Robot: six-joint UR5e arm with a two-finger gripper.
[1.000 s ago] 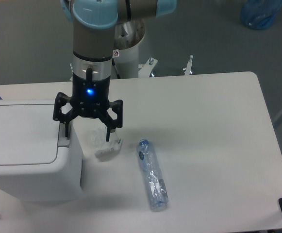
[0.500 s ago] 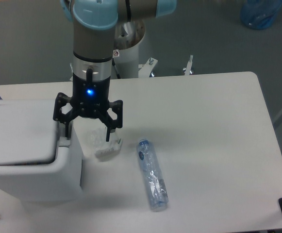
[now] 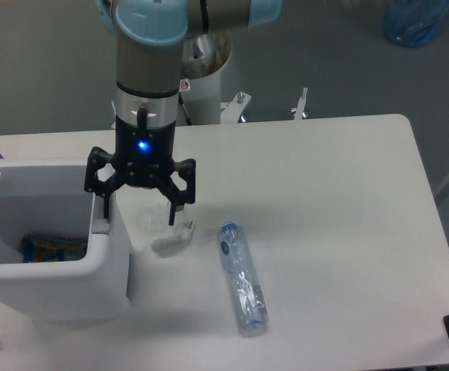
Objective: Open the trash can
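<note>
Hand (image 3: 140, 210) spread, perhaps touching one trash can (image 3: 54, 290)

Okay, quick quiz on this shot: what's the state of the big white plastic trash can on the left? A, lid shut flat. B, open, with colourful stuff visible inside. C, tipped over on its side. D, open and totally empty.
B: the large boxy white plastic trash can stands upright with its inside exposed, and colourful wrappers lie at the bottom.
</note>
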